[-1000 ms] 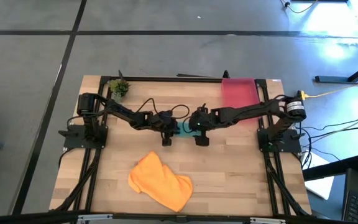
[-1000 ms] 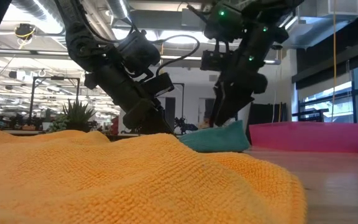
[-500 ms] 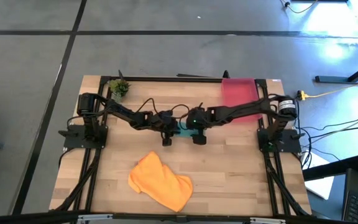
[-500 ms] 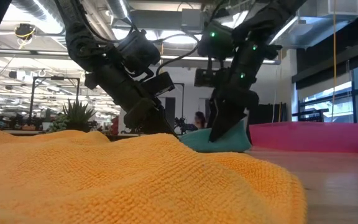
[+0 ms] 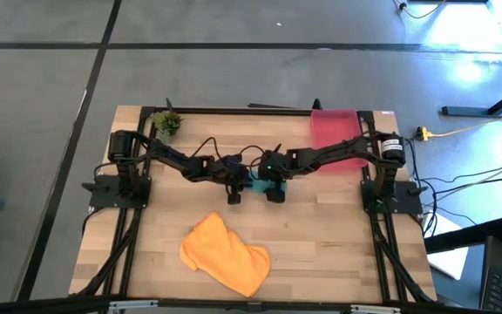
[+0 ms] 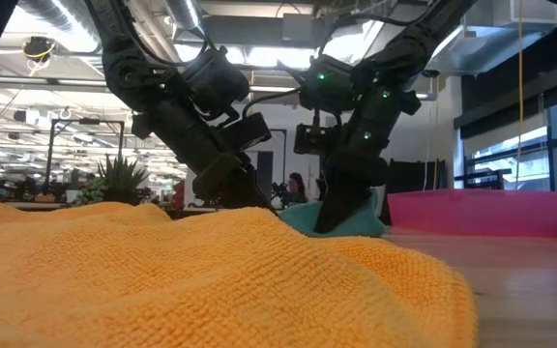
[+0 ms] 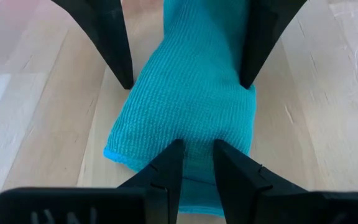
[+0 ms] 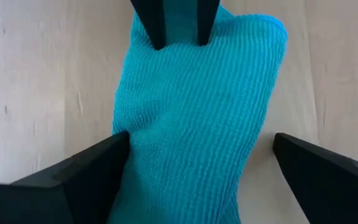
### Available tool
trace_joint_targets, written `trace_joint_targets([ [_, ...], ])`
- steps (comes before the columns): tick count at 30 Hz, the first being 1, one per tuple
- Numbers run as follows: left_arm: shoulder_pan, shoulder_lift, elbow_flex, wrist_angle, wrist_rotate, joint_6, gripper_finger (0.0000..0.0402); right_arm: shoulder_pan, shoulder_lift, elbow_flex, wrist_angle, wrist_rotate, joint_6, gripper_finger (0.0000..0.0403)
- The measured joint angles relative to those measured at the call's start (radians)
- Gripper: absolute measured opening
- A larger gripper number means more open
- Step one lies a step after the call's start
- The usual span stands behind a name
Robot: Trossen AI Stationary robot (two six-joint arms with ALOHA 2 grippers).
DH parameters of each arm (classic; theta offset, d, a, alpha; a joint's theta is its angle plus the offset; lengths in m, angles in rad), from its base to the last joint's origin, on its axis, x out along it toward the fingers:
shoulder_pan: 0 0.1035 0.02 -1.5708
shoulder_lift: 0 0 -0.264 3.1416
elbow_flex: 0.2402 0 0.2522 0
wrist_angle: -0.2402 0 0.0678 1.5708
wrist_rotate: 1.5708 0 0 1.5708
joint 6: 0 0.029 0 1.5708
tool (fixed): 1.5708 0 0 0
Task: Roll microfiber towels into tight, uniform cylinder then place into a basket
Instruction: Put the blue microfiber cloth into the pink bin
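High view shows the right gripper has slid in to the teal towel at mid-table, fingers spread wide around its end. The left gripper pinches the other end nearly closed. Rolling can begin; the red-pink basket waits nearby.

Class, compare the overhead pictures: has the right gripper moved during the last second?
Yes. In the high view the right gripper has slid away from the red-pink basket, toward the left gripper, straddling the teal towel.

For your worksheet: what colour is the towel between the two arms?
Teal blue-green towel, clearest in the right wrist view.
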Motion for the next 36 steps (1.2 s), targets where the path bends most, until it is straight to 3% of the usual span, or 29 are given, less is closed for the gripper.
trace_joint_targets([
  [23, 0.000, 0.000, 0.000, 0.001, 0.000, 0.000, 0.0082, 0.002, -0.010, -0.002, -0.010, -0.002, 0.105, 0.0395],
  [28, 0.000, 0.000, 0.000, 0.001, 0.000, 0.000, 0.0082, 0.002, -0.010, -0.002, -0.019, -0.002, 0.114, 0.0360],
  [36, 0.000, 0.000, 0.000, 0.001, 0.000, 0.000, 0.0082, 0.003, -0.010, -0.003, -0.020, 0.006, 0.142, 0.0260],
])
